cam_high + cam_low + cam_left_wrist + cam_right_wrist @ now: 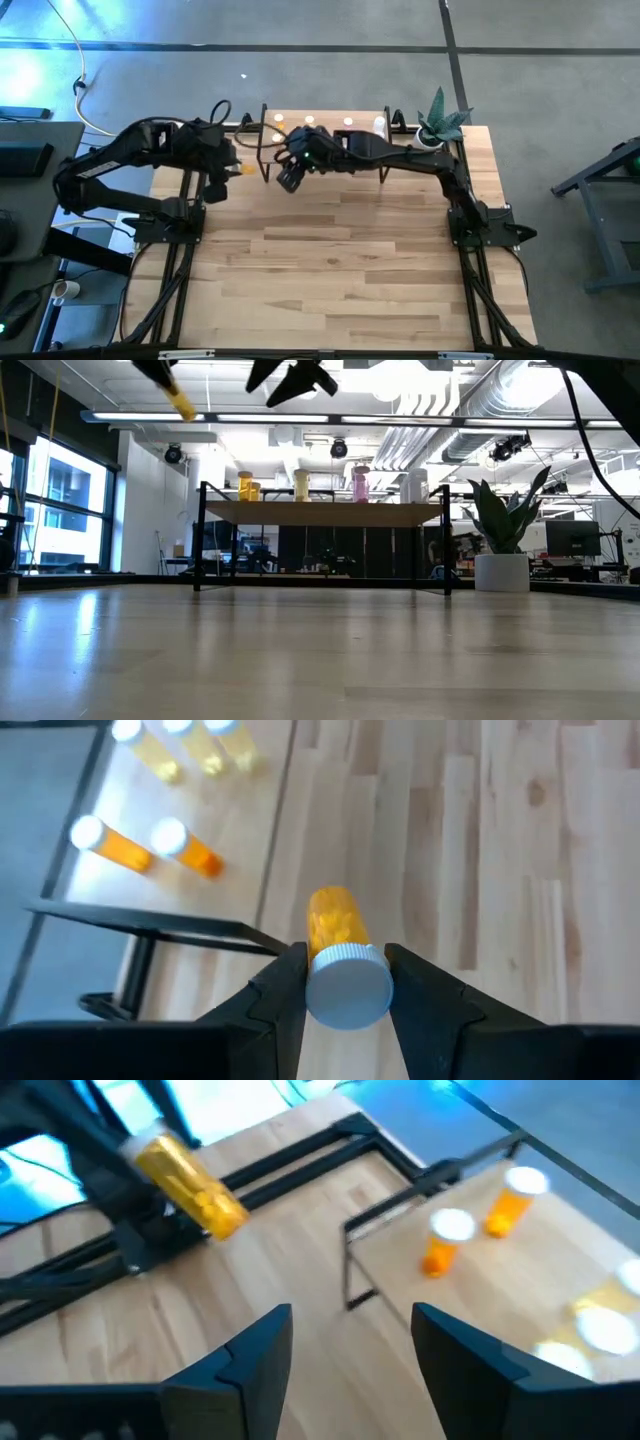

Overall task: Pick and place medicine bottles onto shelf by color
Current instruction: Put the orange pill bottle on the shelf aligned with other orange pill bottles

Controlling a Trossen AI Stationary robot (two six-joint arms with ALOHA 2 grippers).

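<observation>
A yellow medicine bottle with a white cap is lifted high above the table, beside the shelf's left end, with my left gripper shut on it. It also shows in the high view and the low view. The shelf, a light-wood board on black legs, stands at the far edge. On it stand orange bottles, yellow bottles, a pink one and a clear one. My right gripper hovers open over the table just in front of the shelf, holding nothing. My left gripper pinches the bottle at its white cap end between its two fingers, one on either side of the cap. The yellow body sticks out beyond the fingertips, slanting downward. The bottle is lifted clear of the table and the shelf.
A potted plant in a white pot stands at the far right, next to the shelf's right end. The wide wooden tabletop stretches toward the near edge. Black frame rails run along both table sides.
</observation>
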